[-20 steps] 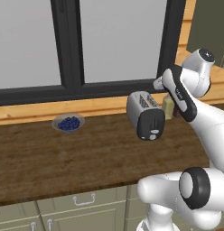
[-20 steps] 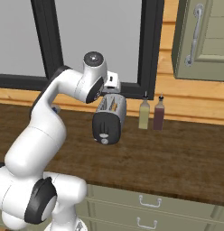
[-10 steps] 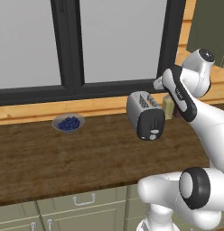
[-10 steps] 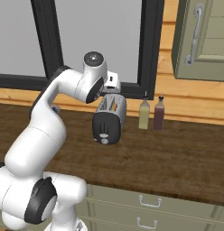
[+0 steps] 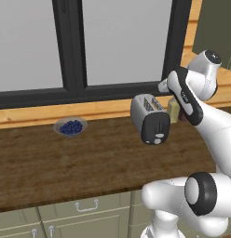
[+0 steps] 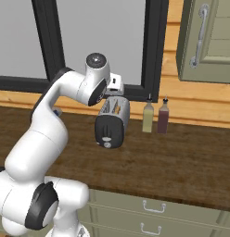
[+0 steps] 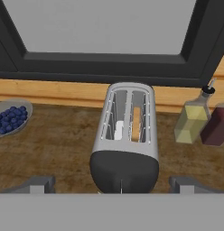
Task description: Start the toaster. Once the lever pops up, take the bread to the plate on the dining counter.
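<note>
— Looking down through the hand camera, I had the toaster (image 7: 125,135) standing on the brown worktop (image 5: 66,162) below the window (image 5: 71,42), its dark end panel toward me. The bread (image 7: 136,124) sat down in the right-hand slot, edge-on.

— And the gripper (image 7: 111,184)?

— Its fingertips (image 7: 39,184) stood wide apart, one either side of the toaster's near end, gripping nothing — I couldn't tell how high above it.

— What else was close by?

— A bowl of blueberries (image 5: 70,126) lay well to the left by the sill, and two bottles (image 6: 155,115) stood just right of the toaster.
</note>
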Controlling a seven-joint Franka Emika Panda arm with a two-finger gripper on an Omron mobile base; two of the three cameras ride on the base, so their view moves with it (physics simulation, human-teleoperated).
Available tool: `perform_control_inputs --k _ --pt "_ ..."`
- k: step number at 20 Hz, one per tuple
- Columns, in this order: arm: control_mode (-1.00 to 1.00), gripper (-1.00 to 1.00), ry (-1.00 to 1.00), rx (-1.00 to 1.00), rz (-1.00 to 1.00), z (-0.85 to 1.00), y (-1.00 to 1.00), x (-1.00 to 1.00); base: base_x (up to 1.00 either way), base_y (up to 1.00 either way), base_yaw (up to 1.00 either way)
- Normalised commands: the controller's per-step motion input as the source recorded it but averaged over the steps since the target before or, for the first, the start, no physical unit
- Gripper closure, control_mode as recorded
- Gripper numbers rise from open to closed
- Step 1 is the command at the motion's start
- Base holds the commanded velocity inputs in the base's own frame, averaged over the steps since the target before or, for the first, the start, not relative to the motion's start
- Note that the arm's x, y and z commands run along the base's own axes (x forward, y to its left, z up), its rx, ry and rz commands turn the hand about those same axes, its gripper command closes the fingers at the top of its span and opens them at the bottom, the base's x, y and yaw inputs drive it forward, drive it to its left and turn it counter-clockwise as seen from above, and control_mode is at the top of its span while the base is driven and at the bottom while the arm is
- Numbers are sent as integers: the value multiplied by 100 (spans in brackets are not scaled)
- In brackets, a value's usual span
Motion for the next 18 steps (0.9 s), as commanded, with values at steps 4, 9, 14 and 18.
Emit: perform_control_inputs --k 4,9,14,18 --pt "-100 -100 0 0 0 0 0 0 0 0 0" --pt "-100 -100 0 0 0 0 0 0 0 0 0" --pt "-100 -100 0 0 0 0 0 0 0 0 0" --pt "-100 -100 0 0 0 0 0 0 0 0 0"
